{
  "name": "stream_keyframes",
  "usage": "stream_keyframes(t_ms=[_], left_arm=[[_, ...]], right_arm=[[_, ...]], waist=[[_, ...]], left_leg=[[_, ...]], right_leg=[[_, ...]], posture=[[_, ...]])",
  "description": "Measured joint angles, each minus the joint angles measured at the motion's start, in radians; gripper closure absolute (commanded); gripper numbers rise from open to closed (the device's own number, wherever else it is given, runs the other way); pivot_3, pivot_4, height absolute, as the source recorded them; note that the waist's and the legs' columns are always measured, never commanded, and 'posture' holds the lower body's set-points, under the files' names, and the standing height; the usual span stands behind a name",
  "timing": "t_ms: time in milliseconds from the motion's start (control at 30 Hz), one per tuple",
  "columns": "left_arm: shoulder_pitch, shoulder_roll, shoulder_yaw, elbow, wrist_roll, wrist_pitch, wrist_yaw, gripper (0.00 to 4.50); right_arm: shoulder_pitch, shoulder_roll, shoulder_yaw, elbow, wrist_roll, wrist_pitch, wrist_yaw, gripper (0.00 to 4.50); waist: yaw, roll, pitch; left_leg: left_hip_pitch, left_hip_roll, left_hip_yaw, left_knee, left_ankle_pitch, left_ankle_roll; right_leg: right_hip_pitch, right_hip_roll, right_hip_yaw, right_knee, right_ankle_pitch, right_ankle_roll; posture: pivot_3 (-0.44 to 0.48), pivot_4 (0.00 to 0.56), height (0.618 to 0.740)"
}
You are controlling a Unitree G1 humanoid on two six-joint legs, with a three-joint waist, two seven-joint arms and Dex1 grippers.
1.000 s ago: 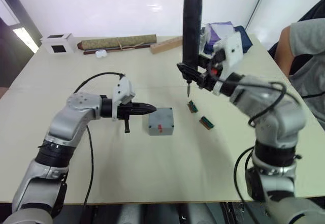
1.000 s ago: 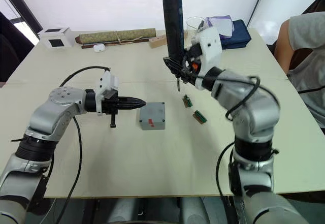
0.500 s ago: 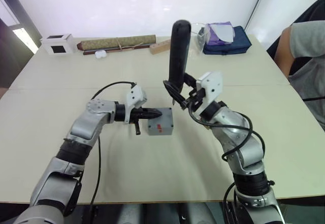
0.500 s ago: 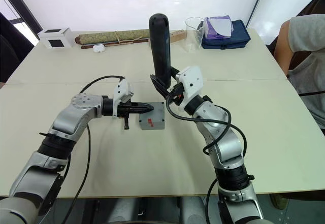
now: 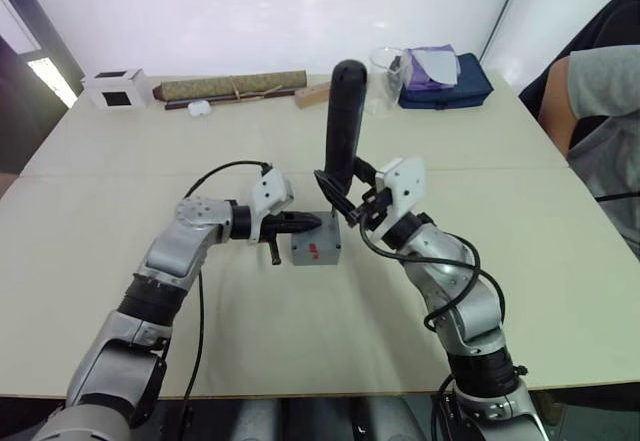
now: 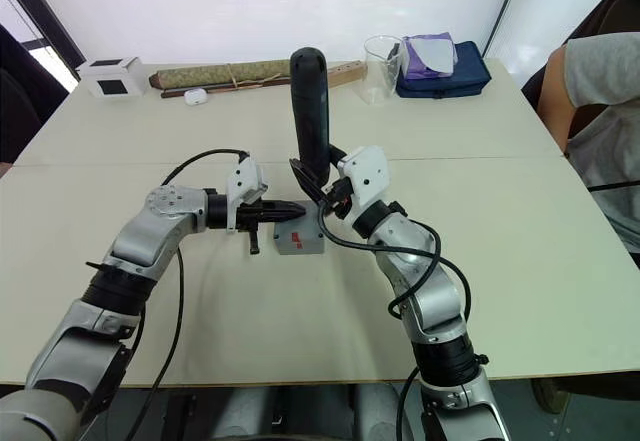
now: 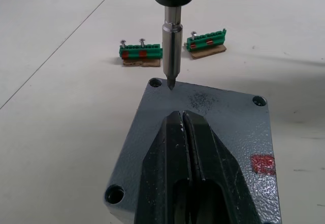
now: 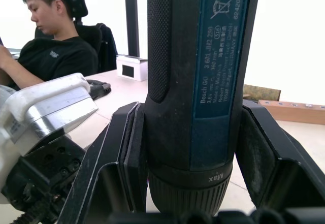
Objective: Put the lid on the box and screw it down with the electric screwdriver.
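Note:
The grey box (image 5: pixel 317 252), with a red mark on its front, sits mid-table with the grey lid (image 7: pixel 218 109) lying on it. My left gripper (image 7: pixel 183 116) is shut, its tips resting on the lid's top. My right gripper (image 5: pixel 347 201) is shut on the electric screwdriver (image 5: pixel 342 126), a dark blue-black cylinder held upright. Its metal bit (image 7: pixel 170 56) points down, the tip just beside the hole in one of the lid's far corners (image 7: pixel 155 83).
Two small green circuit boards (image 7: pixel 142 55) with screws lie just to the right of the box. Along the far edge are a white box (image 5: pixel 115 86), a rolled mat (image 5: pixel 235 85), a clear cup (image 5: pixel 384 65) and a blue bag (image 5: pixel 445 69). A person (image 5: pixel 600 111) sits at the right.
My right arm has swung the screwdriver left and down from above the green boards to the lid's far corner. My left gripper has come down onto the lid.

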Motion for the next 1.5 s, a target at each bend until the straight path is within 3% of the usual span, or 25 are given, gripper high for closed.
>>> stream_keyframes(t_ms=[800,967,1100,1500], left_arm=[[0.011,0.002,0.001,-0.022,0.000,0.022,0.004,4.50],[0.015,0.002,0.001,-0.021,0.001,0.024,0.008,4.50],[0.031,0.002,0.001,-0.021,0.002,0.025,0.010,4.50],[0.043,0.004,-0.003,-0.021,0.022,0.028,0.018,4.50]], right_arm=[[-0.030,0.002,-0.002,0.116,-0.020,-0.090,0.013,2.43],[-0.032,-0.008,-0.004,0.098,-0.007,-0.025,0.025,2.43],[-0.033,-0.008,-0.016,0.087,0.009,0.051,0.012,2.43],[-0.066,-0.010,-0.007,0.094,0.001,0.164,-0.022,2.43]], waist=[[0.000,0.000,-0.001],[-0.001,0.000,-0.002],[-0.001,0.000,-0.005],[-0.001,-0.001,-0.024]], left_leg=[[0.001,0.000,-0.001,0.002,0.000,0.000],[0.005,0.000,-0.001,0.002,0.000,0.000],[0.020,0.001,-0.001,-0.001,-0.001,0.001],[0.024,0.001,-0.001,-0.006,-0.001,0.001]], right_leg=[[0.002,0.000,0.000,0.001,0.000,0.000],[0.006,0.000,0.000,0.001,0.000,0.000],[0.021,0.001,0.000,-0.003,-0.001,-0.001],[0.024,0.001,0.000,-0.006,-0.001,-0.001]], posture=[[0.000,0.150,0.736],[0.000,0.150,0.736],[0.000,0.150,0.736],[0.000,0.150,0.736]])
